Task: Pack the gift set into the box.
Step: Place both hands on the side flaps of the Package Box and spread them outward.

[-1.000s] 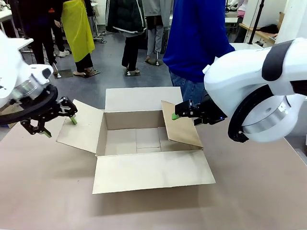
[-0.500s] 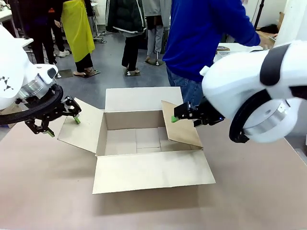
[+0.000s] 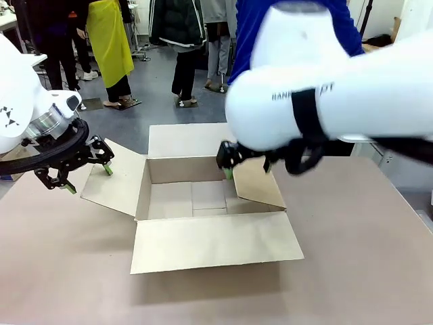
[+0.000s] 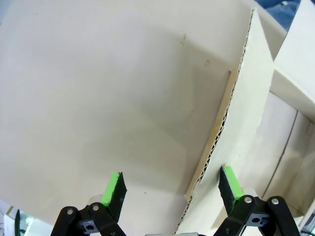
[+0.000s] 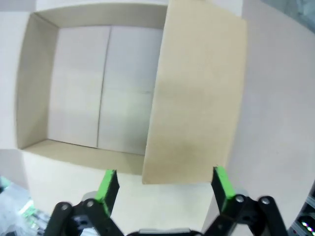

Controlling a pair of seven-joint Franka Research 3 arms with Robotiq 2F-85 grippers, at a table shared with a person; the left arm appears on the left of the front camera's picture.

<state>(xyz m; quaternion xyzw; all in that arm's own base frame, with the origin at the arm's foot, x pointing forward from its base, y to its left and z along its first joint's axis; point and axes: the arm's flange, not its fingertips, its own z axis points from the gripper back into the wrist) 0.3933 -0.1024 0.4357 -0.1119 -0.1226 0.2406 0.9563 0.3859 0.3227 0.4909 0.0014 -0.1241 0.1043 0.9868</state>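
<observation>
Left claw (image 3: pixel 88 180) apart, right claw (image 5: pixel 163 183) apart over box (image 3: pixel 196 196), brown table (image 3: pixel 365 271), grey floor (image 3: pixel 152 101), people (image 3: pixel 177 27) beyond

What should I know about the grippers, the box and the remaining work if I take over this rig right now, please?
Box: on the table, nothing inside.
Left gripper: open, at the edge of the left flap, which is spread outward.
Right gripper: open, over the right flap, which leans in over the opening.
Done: box opened.
Left: push that flap out, load the gift set.
</observation>
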